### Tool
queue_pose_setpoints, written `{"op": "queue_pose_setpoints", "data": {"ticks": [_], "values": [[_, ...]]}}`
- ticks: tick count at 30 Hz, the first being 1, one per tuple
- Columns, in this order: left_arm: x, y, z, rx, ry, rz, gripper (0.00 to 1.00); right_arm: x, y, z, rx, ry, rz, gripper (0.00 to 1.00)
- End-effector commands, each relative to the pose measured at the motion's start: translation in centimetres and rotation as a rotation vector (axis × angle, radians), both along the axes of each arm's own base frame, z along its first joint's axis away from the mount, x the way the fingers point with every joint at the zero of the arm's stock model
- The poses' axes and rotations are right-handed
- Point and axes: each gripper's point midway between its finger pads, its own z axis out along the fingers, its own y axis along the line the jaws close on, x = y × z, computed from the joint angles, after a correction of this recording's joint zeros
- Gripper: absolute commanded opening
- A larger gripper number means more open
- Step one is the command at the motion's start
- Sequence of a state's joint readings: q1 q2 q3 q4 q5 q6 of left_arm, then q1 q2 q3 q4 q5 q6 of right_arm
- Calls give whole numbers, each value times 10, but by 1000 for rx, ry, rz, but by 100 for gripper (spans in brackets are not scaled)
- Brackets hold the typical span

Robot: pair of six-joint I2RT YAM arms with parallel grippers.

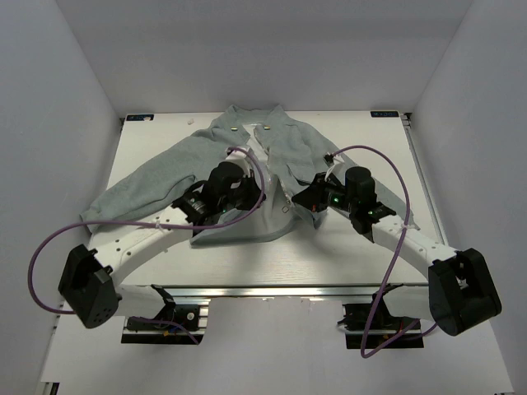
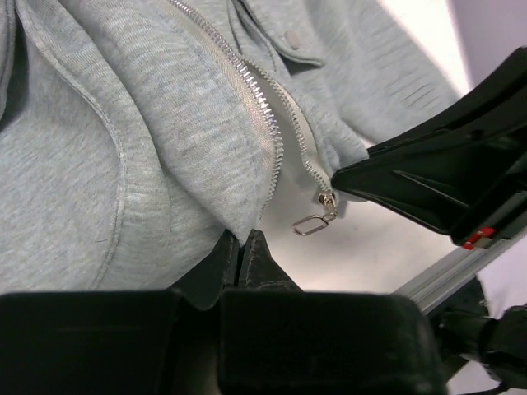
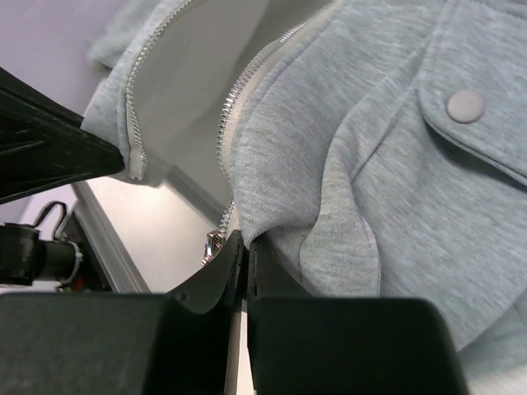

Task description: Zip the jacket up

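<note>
Low in the overhead view, two white arms angle inward from black bases over the white table [image 1: 272,263] and meet at the centre of the frame. The left gripper [image 2: 243,245], at the bottom centre of its wrist view, has its black fingers pressed together on the bottom corner of one front panel of the light grey-green fleece jacket [image 1: 284,144]. The right gripper [image 3: 245,247] likewise pinches the hem of the other panel, just beside the small silver zipper slider [image 3: 213,244]. In the left wrist view the slider's wire pull tab [image 2: 310,224] hangs free, centre right. The two rows of metal zipper teeth [image 2: 262,107] lie apart, with white lining showing between them. A round snap button [image 3: 466,104] sits on a pocket flap at upper right. Beyond, the jacket lies spread on the table, one sleeve stretched toward the left edge, its stand-up collar [image 1: 255,119] at top centre of the overhead frame.
</note>
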State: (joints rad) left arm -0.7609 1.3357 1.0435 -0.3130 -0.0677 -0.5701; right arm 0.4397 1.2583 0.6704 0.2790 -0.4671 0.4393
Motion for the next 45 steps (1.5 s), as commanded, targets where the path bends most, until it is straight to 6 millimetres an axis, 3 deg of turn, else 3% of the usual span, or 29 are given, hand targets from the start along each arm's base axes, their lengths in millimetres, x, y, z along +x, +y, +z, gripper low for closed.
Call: {"op": "queue_pose_setpoints", "data": {"ticks": [1, 2, 3, 4, 6, 12, 15, 23, 35, 45], "values": [[1, -10, 28, -177, -97, 5, 0, 1, 8, 41, 142, -145, 19, 0], [0, -15, 41, -228, -134, -21, 0, 0, 9, 46, 157, -164, 26, 0], [-1, -15, 41, -237, -140, -27, 0, 1, 10, 55, 180, -217, 32, 0], [-1, -16, 41, -239, -143, -26, 0, -1, 9, 52, 178, -208, 28, 0], [10, -25, 43, -253, -163, -24, 0, 10, 8, 79, 219, -342, -16, 0], [20, -40, 48, -261, -162, -43, 0, 24, 9, 96, 226, -394, -52, 0], [23, -42, 56, -290, -195, -44, 0, 33, 5, 92, 223, -352, -112, 0], [21, -18, 78, -366, -315, 38, 0, 42, 5, 69, 128, -143, -206, 0], [28, -20, 76, -436, -320, 81, 0, 37, 27, 69, 186, -153, -202, 0], [36, -14, 65, -411, -296, 150, 0, 35, 24, 77, 213, -181, -226, 0]]}}
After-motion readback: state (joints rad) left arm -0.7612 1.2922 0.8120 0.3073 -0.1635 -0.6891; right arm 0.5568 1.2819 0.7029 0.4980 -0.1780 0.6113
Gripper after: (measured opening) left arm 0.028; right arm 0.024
